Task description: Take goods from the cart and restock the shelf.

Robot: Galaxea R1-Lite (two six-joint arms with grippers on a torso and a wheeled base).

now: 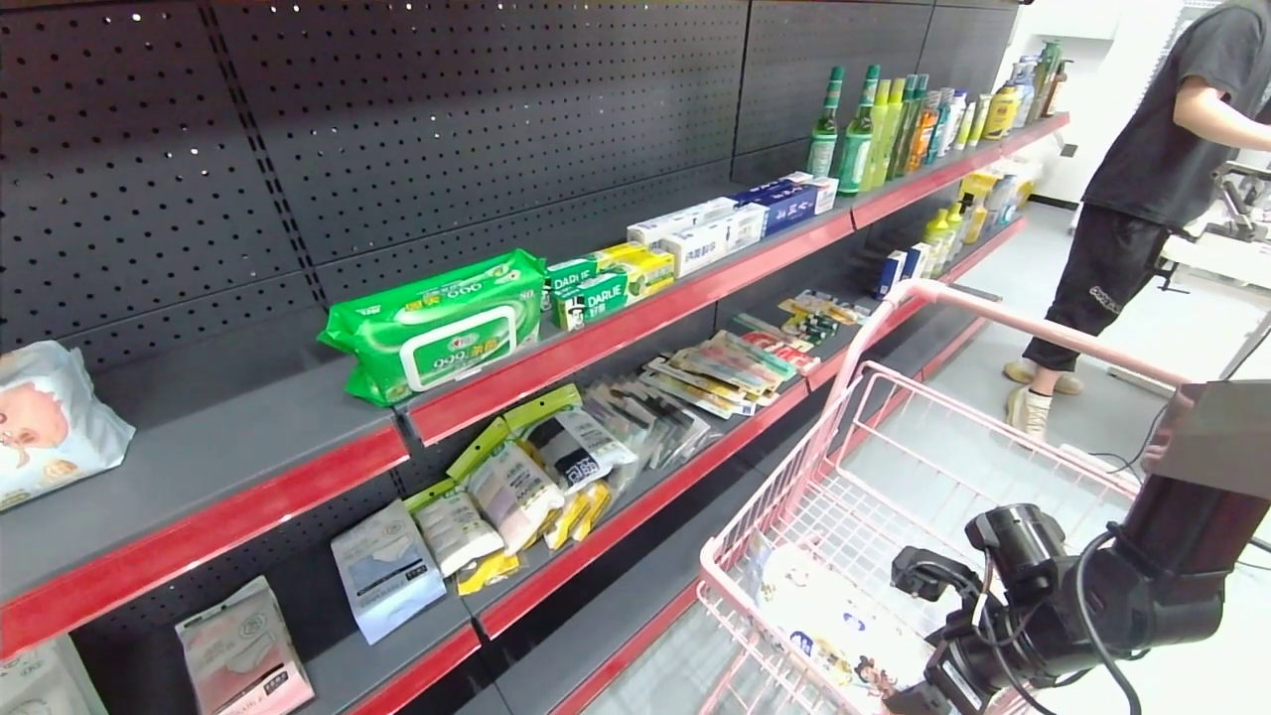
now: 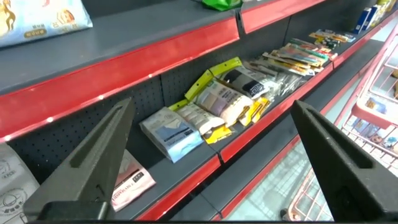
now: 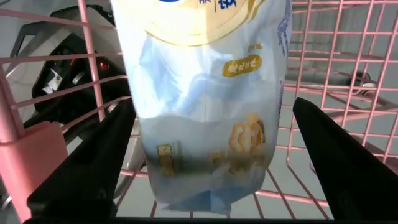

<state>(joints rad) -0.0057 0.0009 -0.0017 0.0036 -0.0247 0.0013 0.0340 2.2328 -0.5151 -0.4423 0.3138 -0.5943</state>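
Head view down along shelf (image 1: 228,437) and cart (image 1: 1033,329); left wrist view near shelf, right inside cart.

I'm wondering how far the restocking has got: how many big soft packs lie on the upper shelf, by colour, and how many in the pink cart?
green wipes pack on the upper shelf: 1
white baby-picture pack on the same shelf: 1
white-and-blue pack in the pink cart: 1
Total: 3
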